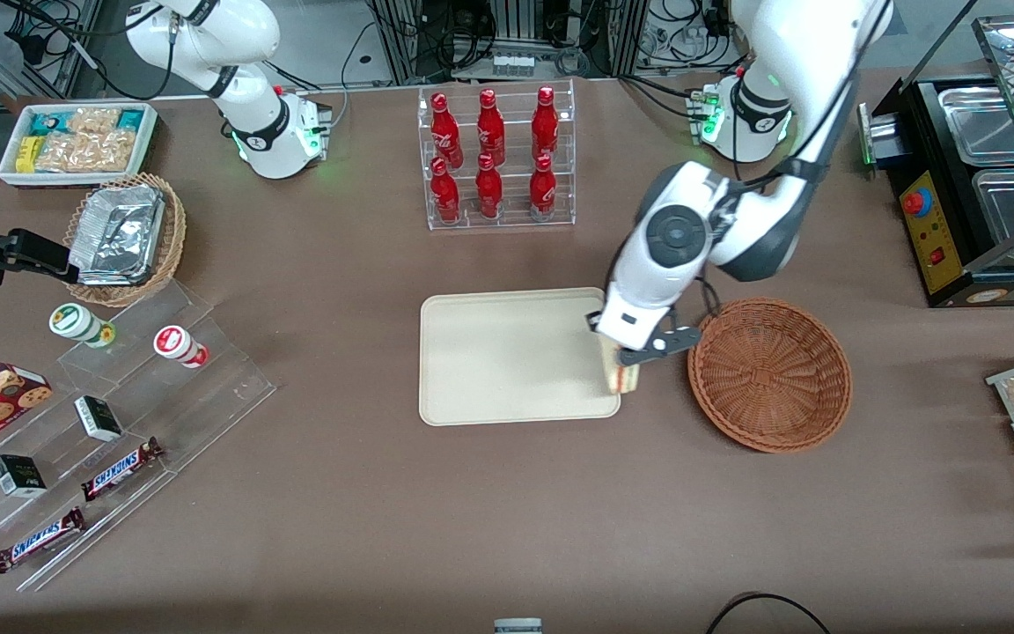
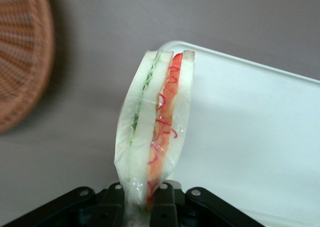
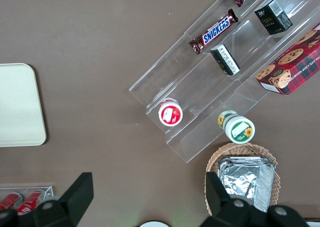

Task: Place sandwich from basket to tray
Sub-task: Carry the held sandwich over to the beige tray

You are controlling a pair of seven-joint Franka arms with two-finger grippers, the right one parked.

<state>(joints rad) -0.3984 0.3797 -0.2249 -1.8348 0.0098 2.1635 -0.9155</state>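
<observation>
My gripper hangs over the tray's edge on the basket's side, shut on the sandwich. In the left wrist view the clear-wrapped sandwich stands up from between the black fingers, its white bread, green and red layers showing on edge. The gripper pinches its wrapped end. The cream tray lies flat with nothing resting on it, and its corner sits right under the sandwich. The reddish-brown wicker basket stands beside the tray, toward the working arm's end, with nothing in it; its rim shows too.
A clear rack of red bottles stands farther from the front camera than the tray. Toward the parked arm's end lie an acrylic stepped shelf with snack bars and cups, a tan basket of foil containers and a white snack bin. A black food warmer stands at the working arm's end.
</observation>
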